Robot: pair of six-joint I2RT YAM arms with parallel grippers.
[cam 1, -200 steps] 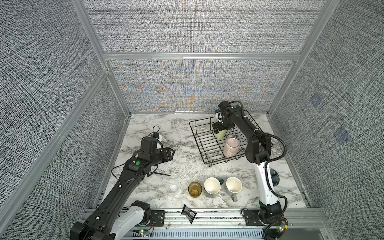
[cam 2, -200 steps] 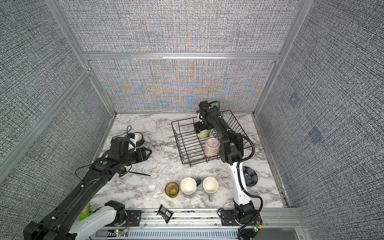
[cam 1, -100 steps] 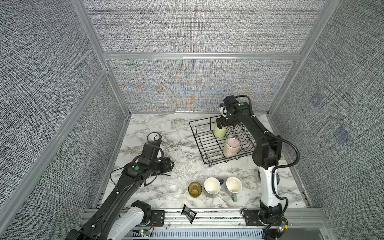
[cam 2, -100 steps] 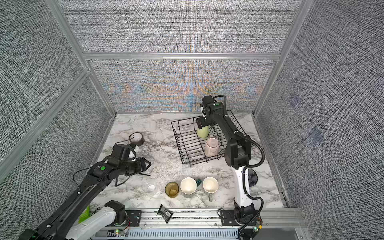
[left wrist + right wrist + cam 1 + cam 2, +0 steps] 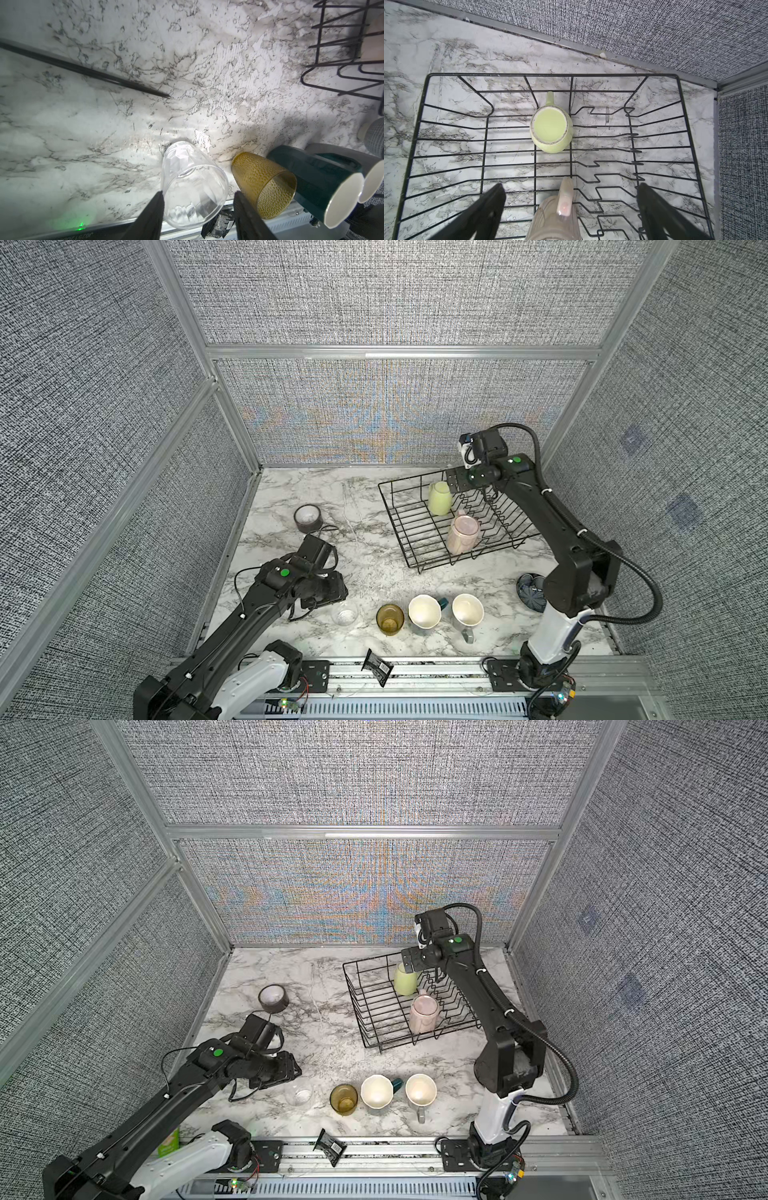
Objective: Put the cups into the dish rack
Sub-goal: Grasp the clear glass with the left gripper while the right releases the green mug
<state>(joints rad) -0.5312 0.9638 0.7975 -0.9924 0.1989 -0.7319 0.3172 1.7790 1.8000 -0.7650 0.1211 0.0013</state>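
- Marble tabletop (image 5: pixel 374 506), near-left corner: my left gripper (image 5: pixel 198 193) hovers with fingers apart, the small clear glass (image 5: pixel 193 182) framed between them but not gripped.
- That glass stands upright, mouth up, just near-right of my fingertips. The amber glass tumbler (image 5: pixel 264 187) crowds its right side.
- My right gripper (image 5: pixel 571 186) hangs spread wide and empty over the dish rack (image 5: pixel 550 74), far right, so my left arm is nearer.

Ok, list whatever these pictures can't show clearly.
- Dark blue bowl: top view, half hidden behind the right arm.
- Tall pink mug: right wrist view, cut off by the frame edge.
- Grey mug: left wrist view, mostly behind the teal mug.
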